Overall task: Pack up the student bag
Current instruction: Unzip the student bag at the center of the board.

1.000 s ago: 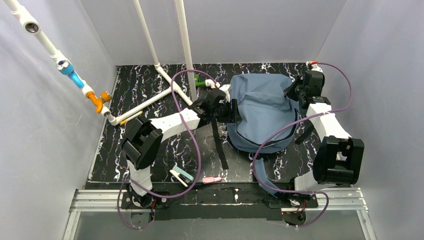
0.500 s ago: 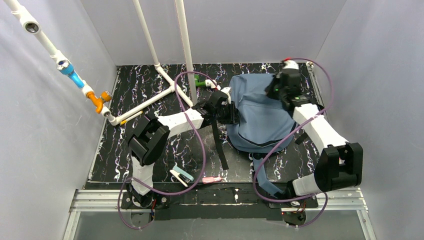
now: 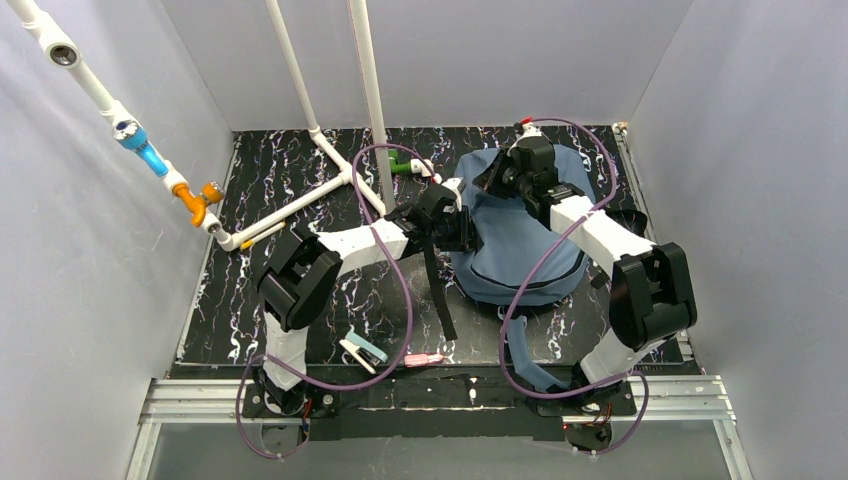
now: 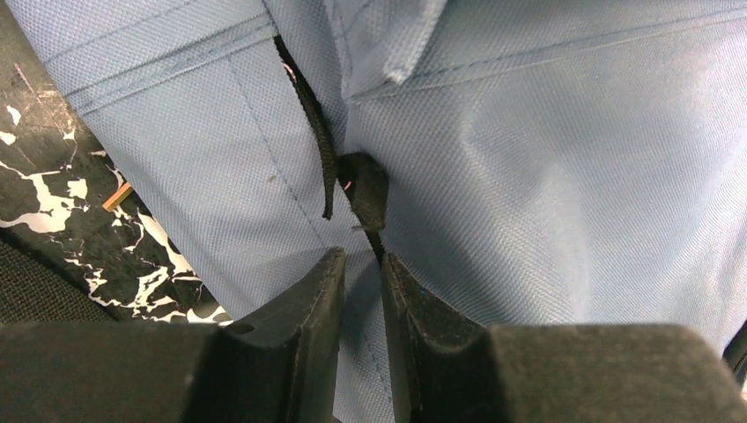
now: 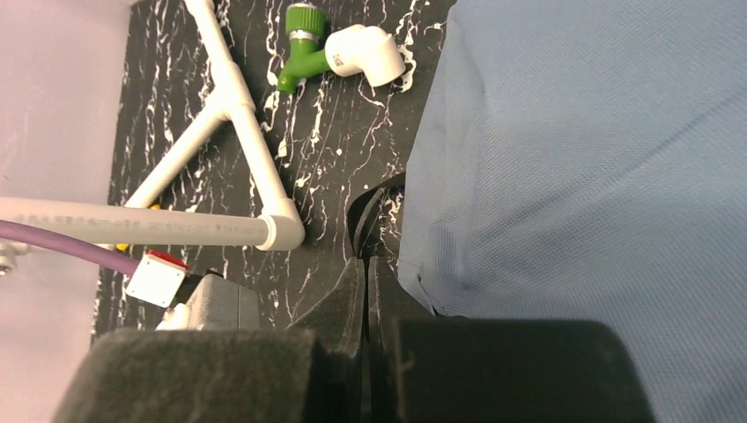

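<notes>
The student bag (image 3: 525, 240), slate-blue fabric, lies flat at the back right of the black marbled table (image 3: 300, 260). My left gripper (image 3: 468, 228) is at the bag's left edge. In the left wrist view its jaws (image 4: 361, 264) are nearly shut over the blue fabric (image 4: 528, 176), just below a black webbing strap (image 4: 315, 132). My right gripper (image 3: 497, 178) hangs over the bag's back left corner. Its jaws (image 5: 366, 269) are shut. A black strap loop (image 5: 366, 211) lies right at its tips; I cannot tell whether it is pinched.
White pipes (image 3: 330, 160) cross the back left, with an orange valve (image 3: 200, 200). A green tap on a white elbow (image 5: 339, 55) lies just left of the bag. A black strap (image 3: 438, 285) and a blue shoulder strap (image 3: 520, 350) trail forward. Two small items (image 3: 362, 350) (image 3: 424, 358) lie near the front edge.
The right arm swung left from the bag's back right corner to its back left corner. The left gripper nearly closed at the bag's left edge and stayed there.
</notes>
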Controlling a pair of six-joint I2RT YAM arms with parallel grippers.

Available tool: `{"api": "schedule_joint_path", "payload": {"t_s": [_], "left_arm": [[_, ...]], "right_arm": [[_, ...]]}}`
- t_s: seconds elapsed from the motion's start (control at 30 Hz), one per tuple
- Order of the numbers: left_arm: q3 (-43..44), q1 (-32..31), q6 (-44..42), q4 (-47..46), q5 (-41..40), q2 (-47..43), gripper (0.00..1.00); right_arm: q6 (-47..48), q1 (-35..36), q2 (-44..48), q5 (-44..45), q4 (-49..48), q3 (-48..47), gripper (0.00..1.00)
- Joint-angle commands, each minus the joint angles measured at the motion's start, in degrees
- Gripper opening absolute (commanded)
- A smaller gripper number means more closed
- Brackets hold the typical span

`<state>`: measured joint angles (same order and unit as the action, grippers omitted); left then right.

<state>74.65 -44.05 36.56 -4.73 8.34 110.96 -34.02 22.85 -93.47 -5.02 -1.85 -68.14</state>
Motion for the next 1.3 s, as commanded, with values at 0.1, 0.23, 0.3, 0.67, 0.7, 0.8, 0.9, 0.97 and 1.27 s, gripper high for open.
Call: {"api": "schedule_joint_path", "payload": {"t_s": [0.1, 0.23, 0.3, 0.67, 0.7, 0.8, 0.9, 0.97, 1.27], "left_arm": [[-4.2, 0.2, 0.6, -2.2, -0.3, -6.3, 0.24], [-5.4, 0.2, 1.2, -4.0, 0.9, -8.6, 0.31], [-4.8, 0.1, 1.2, -5.1, 1.7, -8.1, 0.37], [-7.3, 0.6, 1.7, -8.8, 2.8, -4.8, 0.32], [-7.4, 0.6, 1.2, -8.8, 2.8, -5.3, 0.32], [-7.5, 0.6, 1.3, -8.8, 2.9, -5.7, 0.32], [-7.4, 0.6, 1.8, -8.8, 3.9, -6.2, 0.33], [-7.8, 0.6, 1.8, -8.8, 4.0, -7.6, 0.36], [-11.4, 0.6, 0.4, -7.0, 4.3, -15.9, 0.54]], "right_arm": [[-3.1, -6.0, 9.3, 4.2, 1.3, 1.6, 0.01], [3.6, -6.5, 9.9, 7.6, 4.7, 1.1, 0.01], [3.8, -6.3, 8.6, 4.5, 2.8, 2.2, 0.01], [1.4, 4.3, -1.5, -9.1, -1.0, -4.0, 0.01], [1.8, 4.2, -0.8, -8.4, 0.0, -4.5, 0.01], [3.0, 3.5, 1.3, -6.0, 3.1, -5.3, 0.01], [3.8, 1.5, 3.1, -4.6, 6.5, -5.3, 0.24], [5.0, -0.7, 4.5, -4.1, 9.8, -5.4, 0.46], [12.7, -9.9, 10.2, 0.4, 17.9, -3.0, 0.75]]}}
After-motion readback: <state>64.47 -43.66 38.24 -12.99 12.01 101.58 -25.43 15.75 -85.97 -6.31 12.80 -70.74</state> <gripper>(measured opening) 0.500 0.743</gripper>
